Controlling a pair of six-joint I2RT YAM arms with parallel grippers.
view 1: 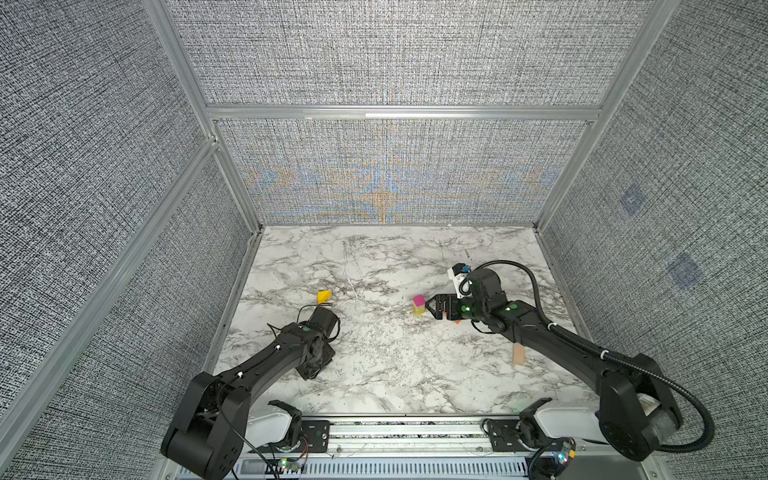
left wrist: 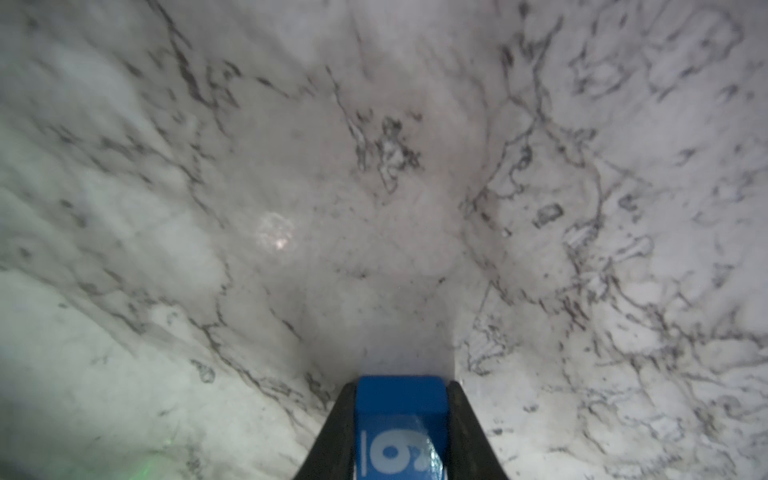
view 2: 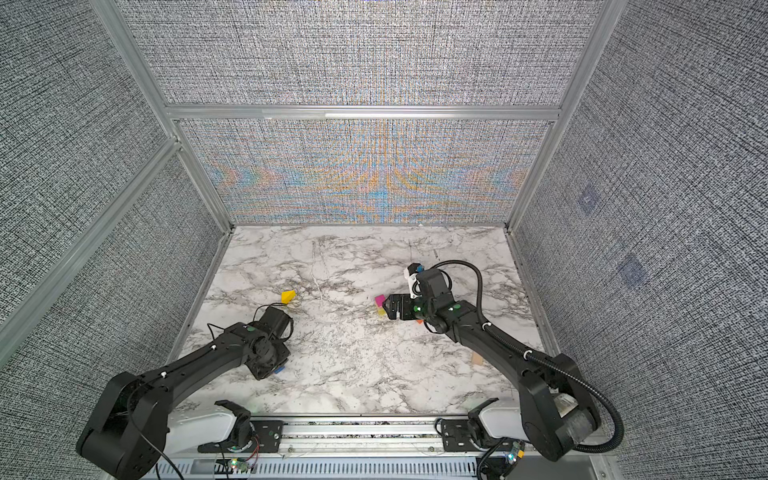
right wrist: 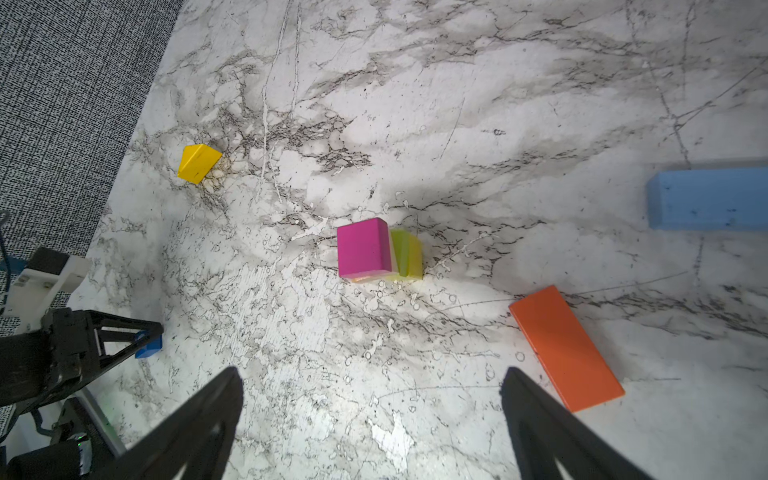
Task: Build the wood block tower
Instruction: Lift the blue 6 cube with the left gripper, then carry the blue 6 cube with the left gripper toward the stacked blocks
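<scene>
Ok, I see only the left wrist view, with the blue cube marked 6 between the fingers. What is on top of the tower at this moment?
Observer: A magenta cube is the top piece. It sits on a yellow-green base, and nothing lies on the magenta cube.
Operator: Good. Before I carry the blue "6" cube there, where is the right gripper?
Observer: The right gripper is open and empty. In a top view it is just to the right of the tower, and it does not touch it.
</scene>
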